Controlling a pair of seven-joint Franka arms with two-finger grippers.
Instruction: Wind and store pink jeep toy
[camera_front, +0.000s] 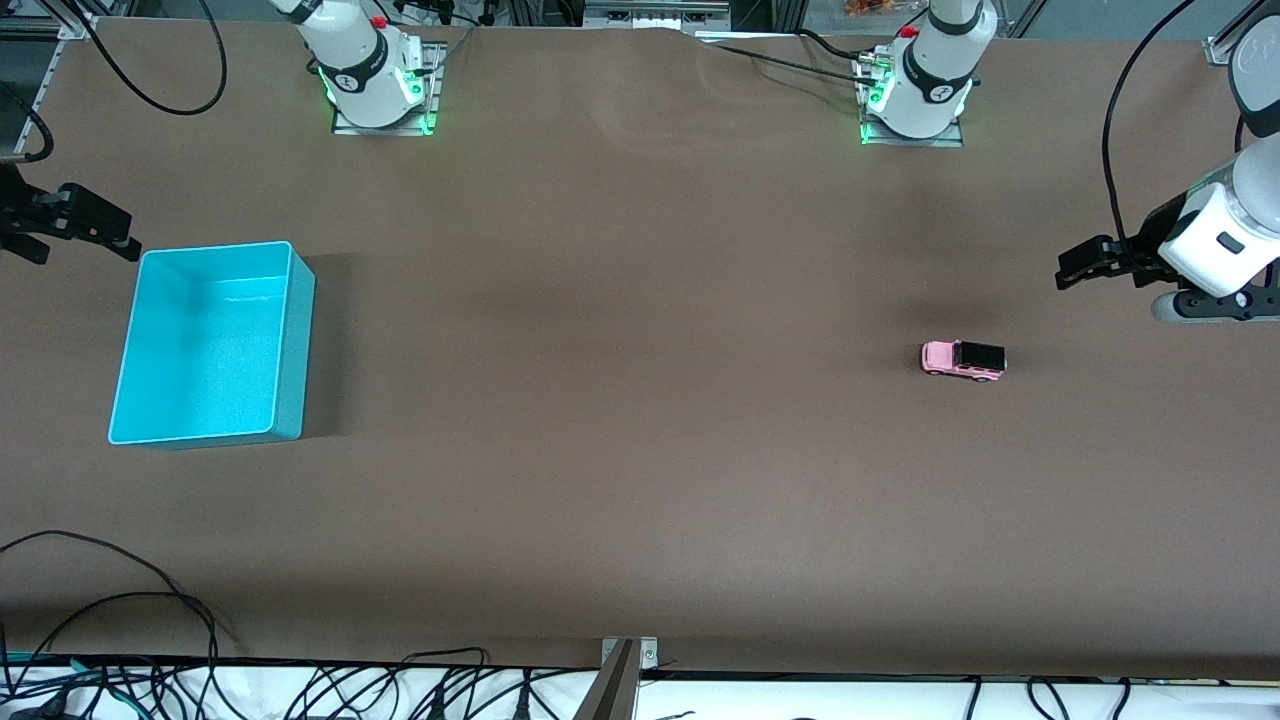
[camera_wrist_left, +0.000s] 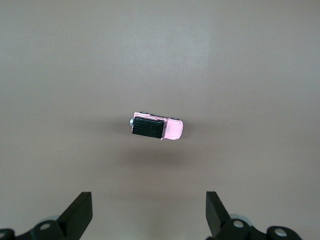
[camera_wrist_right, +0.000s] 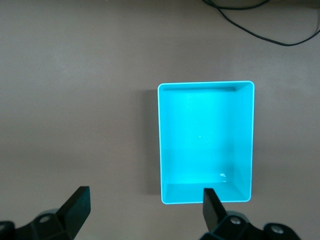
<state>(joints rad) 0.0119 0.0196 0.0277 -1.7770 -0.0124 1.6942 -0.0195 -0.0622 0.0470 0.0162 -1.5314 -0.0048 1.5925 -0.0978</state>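
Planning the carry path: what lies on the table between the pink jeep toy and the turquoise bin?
Nothing: the front view shows only bare table between the pink jeep toy and the turquoise bin.

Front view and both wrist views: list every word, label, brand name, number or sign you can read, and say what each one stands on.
No text can be read in any view.
Pink jeep toy: no lettering shows.
Turquoise bin: plain, no label.
Round dark marks on the arm bases: too small to read.
Left gripper and right gripper: no markings visible.
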